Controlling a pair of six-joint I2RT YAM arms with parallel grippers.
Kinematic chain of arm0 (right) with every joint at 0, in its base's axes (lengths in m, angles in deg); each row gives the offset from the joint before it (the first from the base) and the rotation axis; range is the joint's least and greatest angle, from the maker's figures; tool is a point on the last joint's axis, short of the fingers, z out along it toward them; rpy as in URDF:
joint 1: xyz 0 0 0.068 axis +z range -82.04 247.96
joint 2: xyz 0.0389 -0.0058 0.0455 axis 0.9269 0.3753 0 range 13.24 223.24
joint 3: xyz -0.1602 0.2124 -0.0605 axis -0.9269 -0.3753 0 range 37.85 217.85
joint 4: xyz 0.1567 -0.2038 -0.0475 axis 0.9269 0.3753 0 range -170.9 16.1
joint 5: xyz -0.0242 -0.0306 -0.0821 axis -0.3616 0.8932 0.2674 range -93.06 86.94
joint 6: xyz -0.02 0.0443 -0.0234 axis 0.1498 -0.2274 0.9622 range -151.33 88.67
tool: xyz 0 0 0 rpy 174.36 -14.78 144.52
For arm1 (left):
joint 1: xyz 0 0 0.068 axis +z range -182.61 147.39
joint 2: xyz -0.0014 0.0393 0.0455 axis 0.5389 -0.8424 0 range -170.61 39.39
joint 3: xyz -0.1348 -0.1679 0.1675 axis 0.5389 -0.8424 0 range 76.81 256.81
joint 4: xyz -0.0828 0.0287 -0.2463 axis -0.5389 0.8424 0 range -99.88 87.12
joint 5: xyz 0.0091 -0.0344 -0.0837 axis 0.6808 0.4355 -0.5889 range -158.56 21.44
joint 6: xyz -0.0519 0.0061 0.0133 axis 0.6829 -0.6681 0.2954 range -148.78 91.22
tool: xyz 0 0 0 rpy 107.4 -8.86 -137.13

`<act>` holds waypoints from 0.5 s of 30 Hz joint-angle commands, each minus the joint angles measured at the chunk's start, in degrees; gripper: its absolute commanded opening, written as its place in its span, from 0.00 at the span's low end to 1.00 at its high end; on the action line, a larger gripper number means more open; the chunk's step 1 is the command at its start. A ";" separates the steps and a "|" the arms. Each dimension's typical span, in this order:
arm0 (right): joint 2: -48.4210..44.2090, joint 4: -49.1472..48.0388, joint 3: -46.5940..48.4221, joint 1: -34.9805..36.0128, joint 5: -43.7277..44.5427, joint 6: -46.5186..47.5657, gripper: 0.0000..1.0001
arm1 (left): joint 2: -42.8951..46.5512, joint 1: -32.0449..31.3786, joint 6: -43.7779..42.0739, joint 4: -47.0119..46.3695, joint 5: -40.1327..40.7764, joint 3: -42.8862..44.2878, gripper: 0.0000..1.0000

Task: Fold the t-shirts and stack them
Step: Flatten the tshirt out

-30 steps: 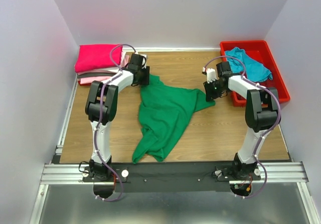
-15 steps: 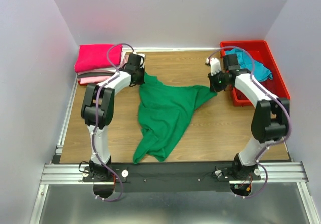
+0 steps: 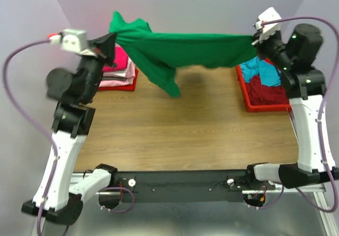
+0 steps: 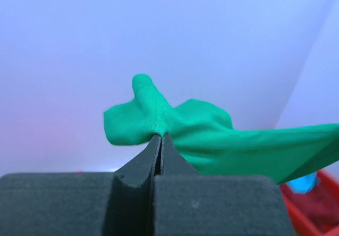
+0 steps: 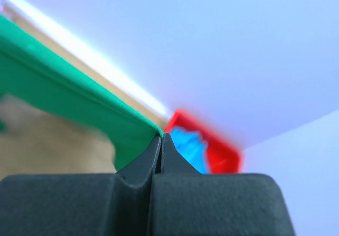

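The bright green t-shirt [image 3: 180,48] hangs stretched in the air between both arms, high above the table. My left gripper [image 3: 112,35] is shut on its left end [image 4: 159,114], with a bunch of cloth poking past the tips. At the right, my right gripper [image 3: 253,37] is shut on the other end [image 5: 79,101]. A loose part of the shirt droops down near the middle left [image 3: 168,82]. Folded hot pink [image 3: 117,61] and light pink t-shirts [image 3: 117,80] lie stacked at the back left. A teal t-shirt [image 3: 265,72] and a dark red t-shirt [image 3: 262,90] lie in the bin.
A red plastic bin [image 3: 265,108] stands at the back right of the wooden table [image 3: 180,130]. White walls close in the back and both sides. The black rail [image 3: 180,180] with the arm bases runs along the near edge.
Both grippers have closed on the green t-shirt's ends and lifted it off the table, stretching it out in the air. Both arms have risen high.
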 commanded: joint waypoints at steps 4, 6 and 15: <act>-2.95 1.23 10.84 -0.32 3.39 2.23 0.00 | 9.80 0.01 2.38 -3.14 -3.75 -2.41 0.00; -3.48 1.23 14.01 -0.24 3.74 1.52 0.00 | 12.27 0.10 2.38 -3.67 -5.33 -2.07 0.00; -3.30 0.18 15.18 -0.32 6.38 0.55 0.00 | 15.80 0.10 4.58 -3.67 -6.14 -1.88 0.00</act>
